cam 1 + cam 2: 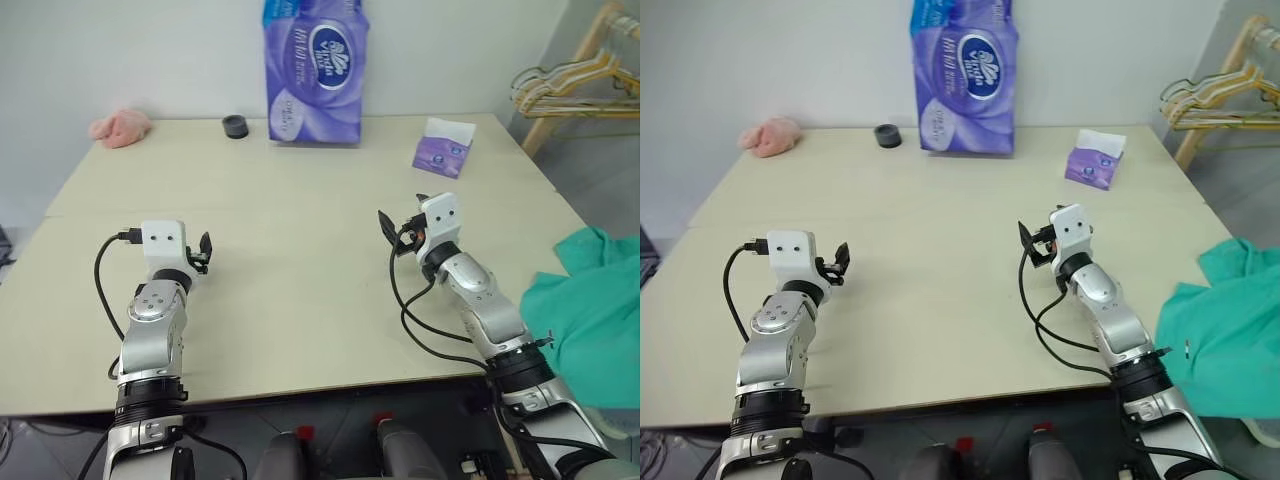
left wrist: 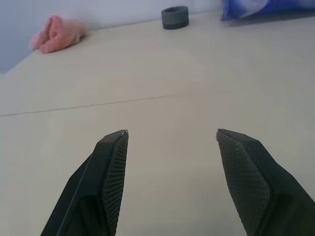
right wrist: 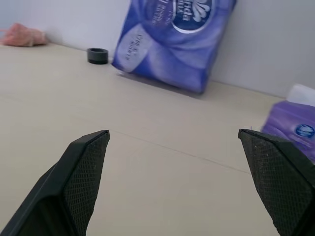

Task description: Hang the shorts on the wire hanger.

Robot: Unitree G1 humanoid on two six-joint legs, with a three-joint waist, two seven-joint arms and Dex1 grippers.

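The teal-green shorts point(image 1: 590, 310) lie crumpled off the table's right edge, beside my right forearm. The wire hanger is on the rack beyond the table's back right corner. My left gripper point(image 2: 170, 135) hovers low over the near left part of the beige table point(image 1: 300, 180), pointing forward, open with nothing between its fingers. My right gripper point(image 3: 174, 133) is over the table's near right part, aimed forward and slightly left, open wide and empty. In the left eye view the right gripper point(image 1: 402, 215) is a forearm's length left of the shorts.
A tall purple tissue pack point(image 1: 315, 70) stands at the table's back edge, with a black tape roll point(image 1: 235, 126) to its left and a pink cloth point(image 1: 120, 127) at the back left corner. A small purple tissue box point(image 1: 443, 147) sits back right. A bunch of hangers point(image 1: 575, 85) hangs beyond the table's right corner.
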